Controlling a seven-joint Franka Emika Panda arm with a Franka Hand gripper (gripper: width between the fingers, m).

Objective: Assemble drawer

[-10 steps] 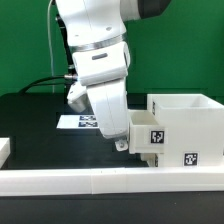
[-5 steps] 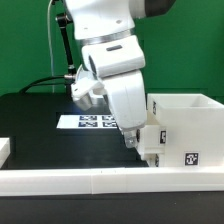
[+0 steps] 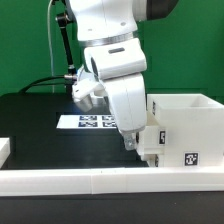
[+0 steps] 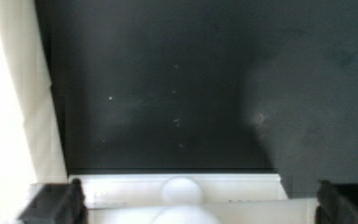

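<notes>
In the exterior view, nearest to the camera, a long low white rail (image 3: 100, 180) runs along the front edge of the black desk (image 3: 40, 120). Just behind it, at about 4 o'clock, stands the one drawer shell (image 3: 190, 125), a white open-topped box with one square tag visible on its front. One small tray (image 3: 152, 138) sticks partly out of the shell's side towards the exterior view's left.

The pincer (image 3: 138, 148) hangs at the left end of this tray, beside its front, its jaws spread fully wide and holding nothing. In the wrist view the two dark fingertips (image 4: 51, 203) stand at either side of the tray (image 4: 176, 190), whose round knob (image 4: 181, 188) lies between them, apart from both.

Towards 9 o'clock the dark desk is open up to a short white rail piece (image 3: 4, 148). Farther back, at 12 o'clock, lies the marker board (image 3: 85, 121), partly hidden by the arm.
</notes>
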